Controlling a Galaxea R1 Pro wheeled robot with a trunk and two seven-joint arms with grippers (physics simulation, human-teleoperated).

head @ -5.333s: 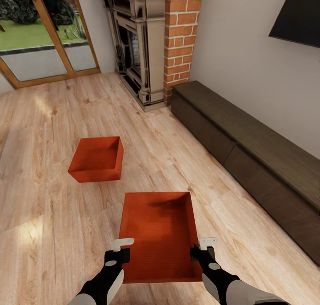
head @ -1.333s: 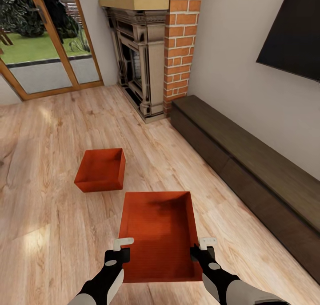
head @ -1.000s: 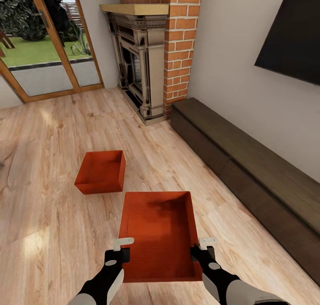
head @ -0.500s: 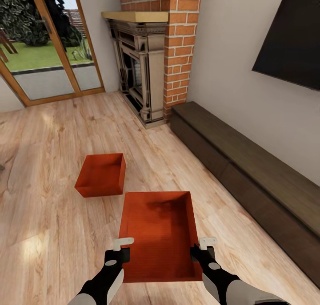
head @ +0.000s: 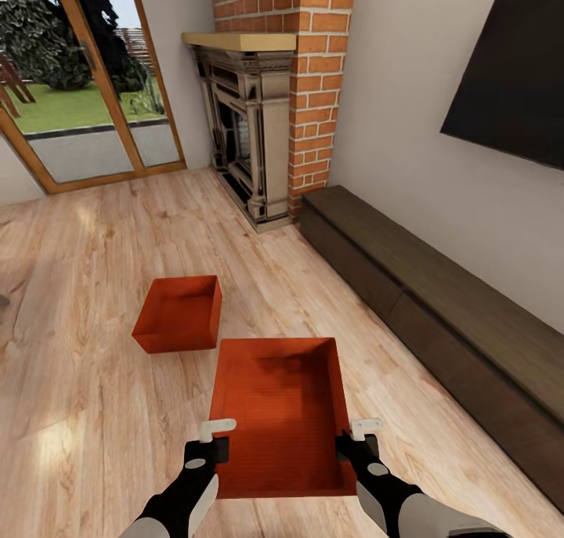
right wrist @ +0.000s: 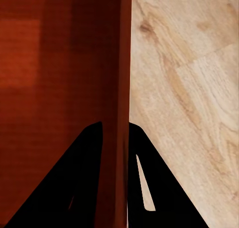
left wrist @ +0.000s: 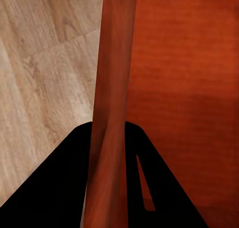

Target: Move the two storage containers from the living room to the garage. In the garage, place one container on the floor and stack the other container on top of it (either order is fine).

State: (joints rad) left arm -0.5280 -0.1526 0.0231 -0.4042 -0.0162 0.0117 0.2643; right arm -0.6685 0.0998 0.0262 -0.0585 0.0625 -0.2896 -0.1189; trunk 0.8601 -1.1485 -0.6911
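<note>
I have one storage container point(head: 282, 413) carried in front of me, low over the light wood plank floor point(head: 94, 413) of the living room. My left hand point(head: 213, 438) is clamped on its left long wall and my right hand point(head: 357, 436) on its right long wall; the left wrist view shows the thin red wall point(left wrist: 112, 113) running straight between the two dark fingers point(left wrist: 64, 188), and the right wrist view shows the same with the opposite wall point(right wrist: 119, 88). Both hands hold narrow, pinching only the wall thickness.

The second storage container point(head: 178, 313) sits upright on the planks just ahead and to my left, well apart from either hand and untouched. Beyond it are the fireplace point(head: 247, 131) with its brick column point(head: 321, 84), the glazed wooden doors point(head: 86, 92), and a long dark low cabinet point(head: 439, 311) along the right wall under a black screen point(head: 517, 76).

As I judge it, the task is at an early stage: one box is secured, but nothing has left this room. I have to reach the garage, set this box on the concrete, come back for the other, and stack it on top.
</note>
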